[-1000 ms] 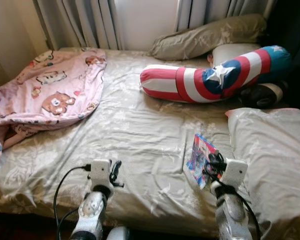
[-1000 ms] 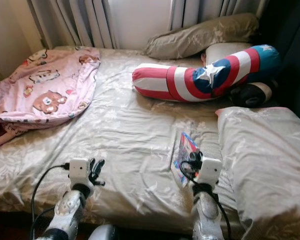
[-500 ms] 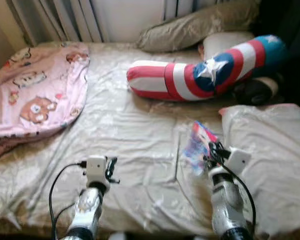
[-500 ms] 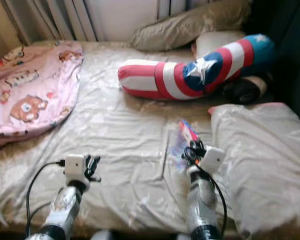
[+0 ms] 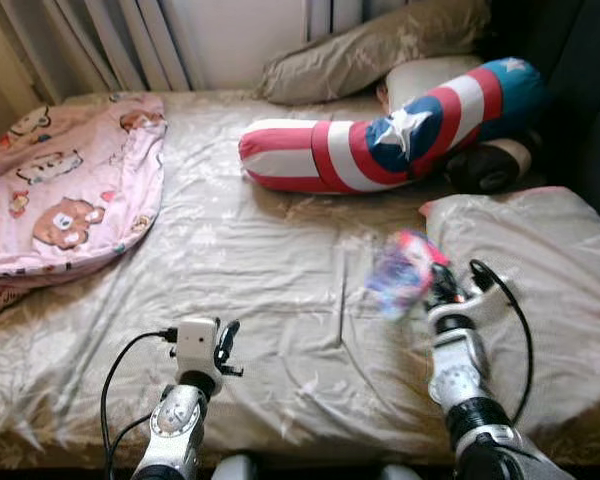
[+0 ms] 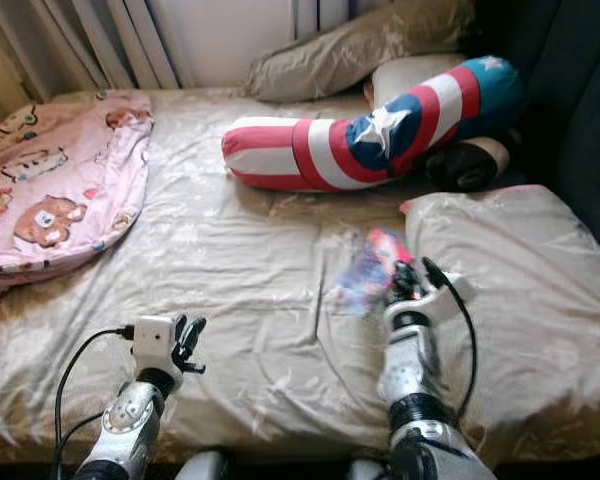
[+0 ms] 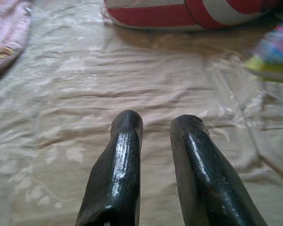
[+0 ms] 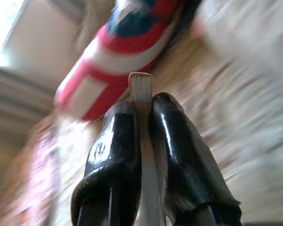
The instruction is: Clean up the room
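Our right gripper (image 8: 142, 110) pinches the thin colourful book (image 5: 400, 272) edge-on, lifted above the bed's (image 5: 260, 260) right side; we should keep it clamped firmly. Left gripper (image 7: 155, 132) hovers parted, empty.

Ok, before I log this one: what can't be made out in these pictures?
- Book held by the right tool: its cover is motion-blurred in the eye views; the right wrist view gives just its thin edge between the fingers.
- Dark round thing: partly hidden behind the striped pillow.
- Pink blanket: cut off by the left edge.
- Left tool: nothing between its fingers.
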Available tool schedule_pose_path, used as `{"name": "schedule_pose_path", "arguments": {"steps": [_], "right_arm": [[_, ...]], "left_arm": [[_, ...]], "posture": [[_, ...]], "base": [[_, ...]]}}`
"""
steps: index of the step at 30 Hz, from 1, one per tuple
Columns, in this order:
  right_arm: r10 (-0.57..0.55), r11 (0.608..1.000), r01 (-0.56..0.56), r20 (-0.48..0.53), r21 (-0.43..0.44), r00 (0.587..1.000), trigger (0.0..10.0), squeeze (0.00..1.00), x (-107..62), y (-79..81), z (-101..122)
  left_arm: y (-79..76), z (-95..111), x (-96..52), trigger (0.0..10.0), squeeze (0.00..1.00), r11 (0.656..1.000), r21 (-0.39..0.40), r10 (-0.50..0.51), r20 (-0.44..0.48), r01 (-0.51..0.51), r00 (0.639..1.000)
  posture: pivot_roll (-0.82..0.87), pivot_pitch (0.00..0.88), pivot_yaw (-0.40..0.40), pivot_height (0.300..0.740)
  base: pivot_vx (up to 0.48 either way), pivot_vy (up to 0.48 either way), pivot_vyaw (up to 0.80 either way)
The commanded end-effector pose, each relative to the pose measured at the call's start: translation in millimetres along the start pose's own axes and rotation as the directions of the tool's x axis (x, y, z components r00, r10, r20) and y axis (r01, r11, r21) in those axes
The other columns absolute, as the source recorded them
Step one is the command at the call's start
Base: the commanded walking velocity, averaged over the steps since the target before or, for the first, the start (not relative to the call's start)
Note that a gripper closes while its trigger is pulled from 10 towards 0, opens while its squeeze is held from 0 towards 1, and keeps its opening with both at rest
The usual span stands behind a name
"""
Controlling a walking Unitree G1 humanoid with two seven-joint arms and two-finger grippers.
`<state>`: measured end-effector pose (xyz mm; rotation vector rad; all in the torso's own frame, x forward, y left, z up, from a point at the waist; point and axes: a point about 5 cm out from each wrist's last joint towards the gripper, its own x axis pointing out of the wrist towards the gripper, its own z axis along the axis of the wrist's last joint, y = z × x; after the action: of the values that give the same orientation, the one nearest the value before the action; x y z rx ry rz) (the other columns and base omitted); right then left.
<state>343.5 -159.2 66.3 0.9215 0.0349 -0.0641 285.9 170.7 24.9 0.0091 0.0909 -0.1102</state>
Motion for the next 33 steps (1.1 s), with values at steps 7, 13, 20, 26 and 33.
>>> {"name": "schedule_pose_path", "arguments": {"steps": [7, 13, 20, 26, 33], "right_arm": [[0.01, 0.947, -0.023, 0.04, 0.321, 0.999, 10.0, 0.0, 6.3, 3.1, 1.4], [0.067, 0.94, -0.056, -0.023, 0.336, 0.997, 10.0, 0.0, 7.6, 13.7, -11.7], [0.219, 0.952, -0.162, -0.21, 0.26, 0.953, 10.0, 0.0, 4.2, 27.5, -32.9], [0.082, 0.992, -0.118, -0.482, -0.045, 0.872, 10.0, 0.0, -17.9, -11.6, -47.0], [-0.111, 0.973, -0.026, -0.564, -0.231, 0.818, 10.0, 0.0, -35.7, -43.9, -49.9]], "left_arm": [[13.3, -6.2, -15.1, 10.0, 0.0, 0.999, 0.041, 0.006, -0.014, -0.006, 1.0], [18.0, -9.5, -29.1, 10.0, 0.0, 0.998, 0.063, 0.003, -0.013, -0.002, 1.0], [20.7, -7.8, -35.5, 10.0, 0.0, 0.997, 0.076, -0.003, -0.011, 0.004, 1.0], [10.3, -7.0, -32.4, 10.0, 0.0, 0.998, 0.059, -0.036, -0.025, 0.038, 0.999], [7.2, -8.5, -33.4, 10.0, 0.0, 0.997, 0.055, -0.058, -0.044, 0.06, 0.997]], "posture": [[0.08, 0.151, 0.061, 0.656], [0.13, 0.188, 0.065, 0.656], [0.13, 0.204, 0.069, 0.656], [0.1, 0.197, 0.068, 0.656], [0.1, 0.2, 0.075, 0.656]], "base": [[0.0, 0.0, 0.0], [0.0, 0.0, 0.0], [0.0, 0.0, 0.0], [0.0, 0.0, 0.0], [0.0, 0.0, 0.0]]}}
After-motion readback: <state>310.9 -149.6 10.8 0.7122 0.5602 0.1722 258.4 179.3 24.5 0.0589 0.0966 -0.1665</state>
